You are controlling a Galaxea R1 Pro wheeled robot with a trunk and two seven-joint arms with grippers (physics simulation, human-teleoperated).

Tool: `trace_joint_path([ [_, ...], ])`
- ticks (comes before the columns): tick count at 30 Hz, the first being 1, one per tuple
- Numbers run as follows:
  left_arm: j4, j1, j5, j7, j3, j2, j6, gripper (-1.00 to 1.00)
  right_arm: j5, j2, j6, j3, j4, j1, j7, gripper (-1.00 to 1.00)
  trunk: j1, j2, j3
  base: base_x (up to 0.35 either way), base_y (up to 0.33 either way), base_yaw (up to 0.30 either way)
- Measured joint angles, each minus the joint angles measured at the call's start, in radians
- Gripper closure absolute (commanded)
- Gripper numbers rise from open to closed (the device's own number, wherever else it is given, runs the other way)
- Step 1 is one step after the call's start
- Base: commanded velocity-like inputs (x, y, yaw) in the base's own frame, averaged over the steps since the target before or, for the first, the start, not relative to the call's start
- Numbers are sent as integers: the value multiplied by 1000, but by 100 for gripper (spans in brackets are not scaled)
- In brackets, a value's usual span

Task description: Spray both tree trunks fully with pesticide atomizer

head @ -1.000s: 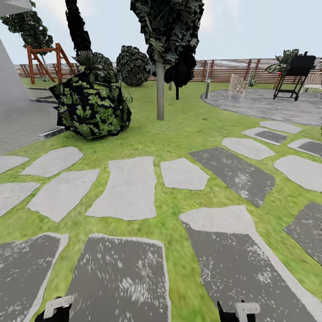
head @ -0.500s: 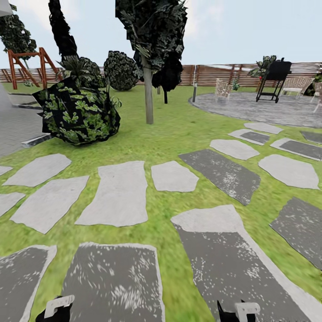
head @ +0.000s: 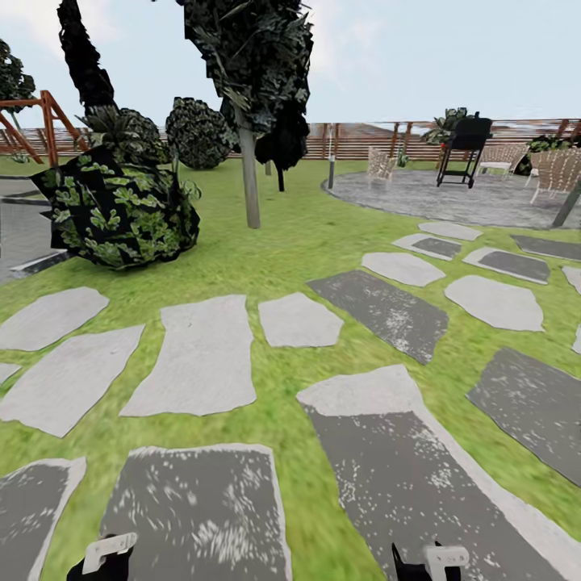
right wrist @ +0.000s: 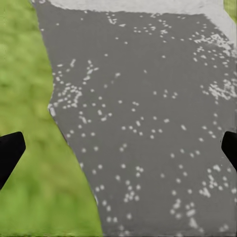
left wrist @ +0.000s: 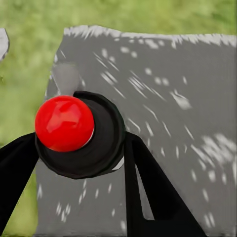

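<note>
Left tool (left wrist: 79, 163): flat black tapering fingers (left wrist: 153, 192); head view shows white brackets on black wrists (both arms).

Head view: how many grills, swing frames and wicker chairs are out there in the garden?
Black grill: 1
Wooden swing frame: 1
Wicker chairs: 3
Total: 5
</note>
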Motion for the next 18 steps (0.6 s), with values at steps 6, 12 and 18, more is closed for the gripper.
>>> trace_joint_path([
  [6, 0, 0, -1, 0, 1, -1, 2, 100, -1, 0, 0, 0, -1, 0, 1, -100, 0, 0, 0, -139, 229, -1],
  [12, 2, 0, 0, 1, 2, -2, 3, 100, -1, 1, 0, 0, -2, 0, 0, -100, 0, 0, 2, -12, 107, -174],
  [18, 3, 0, 0, 1, 2, -2, 3, 100, -1, 1, 0, -1, -1, 0, -1, -100, 0, 0, 4, -1, 8, -284],
])
